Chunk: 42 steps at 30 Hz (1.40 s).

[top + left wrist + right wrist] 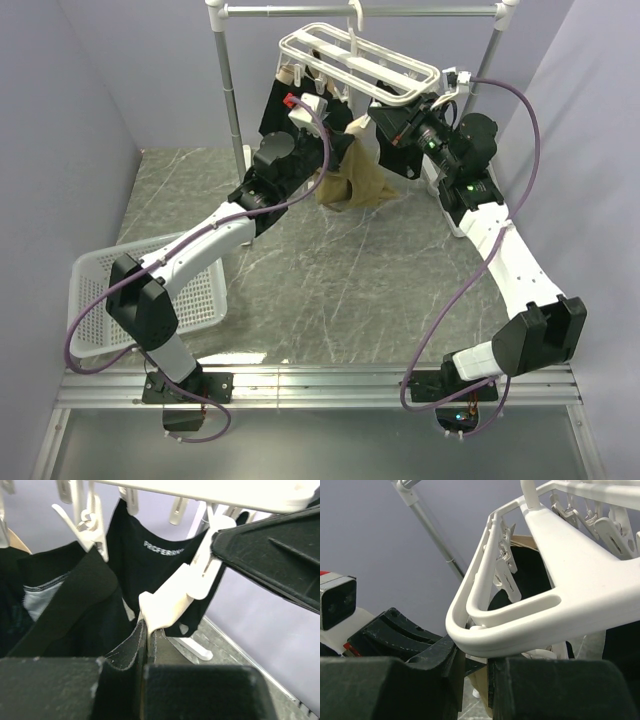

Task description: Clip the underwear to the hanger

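The underwear (pixel 356 186) is tan and soft. It hangs in a crumpled bunch under the near edge of the hanger (pixel 570 570), between the two arms and beside black garments (pixel 150 565). The left arm reaches up and forward. Its gripper (pixel 146 652) is pressed together on an edge of the fabric, just below a white clip (pixel 167 605). The right arm bends in from the right. Its gripper (pixel 477 675) sits right under the frame's rim, and I cannot tell whether it grips anything.
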Available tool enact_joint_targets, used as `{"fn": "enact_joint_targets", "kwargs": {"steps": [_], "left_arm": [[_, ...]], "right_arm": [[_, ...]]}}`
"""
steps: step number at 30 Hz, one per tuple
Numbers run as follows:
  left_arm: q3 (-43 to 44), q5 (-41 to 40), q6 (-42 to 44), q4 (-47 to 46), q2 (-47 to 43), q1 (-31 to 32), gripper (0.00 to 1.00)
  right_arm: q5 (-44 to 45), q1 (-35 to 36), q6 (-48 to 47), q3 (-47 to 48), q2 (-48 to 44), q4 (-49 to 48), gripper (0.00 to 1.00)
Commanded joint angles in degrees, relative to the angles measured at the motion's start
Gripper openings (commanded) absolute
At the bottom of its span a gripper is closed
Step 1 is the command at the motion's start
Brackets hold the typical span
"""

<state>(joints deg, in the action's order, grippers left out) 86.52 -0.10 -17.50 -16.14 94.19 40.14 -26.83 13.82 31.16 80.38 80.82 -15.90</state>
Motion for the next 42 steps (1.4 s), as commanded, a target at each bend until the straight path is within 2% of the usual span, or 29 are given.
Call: {"fn": "enact_joint_targets", "kwargs": {"steps": [1,27,33,42], "left_arm": [[2.95,2.38,-1.93,-3.81,-0.06,0.03,0.00],[5.77,5.02,-4.04,-3.98,2.31,0.03,0.00],[5.76,5.37,-4.12,-4.69,2.22,0.03,0.00],[5.76,5.99,-3.86,-6.27,1.70,0.03,0.00]], "right_arm": [[-2.08,-0.38,1.97,2.41,0.83,-2.47,0.00],[-3.76,-0.73,4.44,4.35,2.68,-3.17,0.00],[-3.50,-0.73,4.26,5.23,3.12,-2.21,0.12],[-1.74,-0.73,3.65,6.02,3.30,-1.41,0.19]]}}
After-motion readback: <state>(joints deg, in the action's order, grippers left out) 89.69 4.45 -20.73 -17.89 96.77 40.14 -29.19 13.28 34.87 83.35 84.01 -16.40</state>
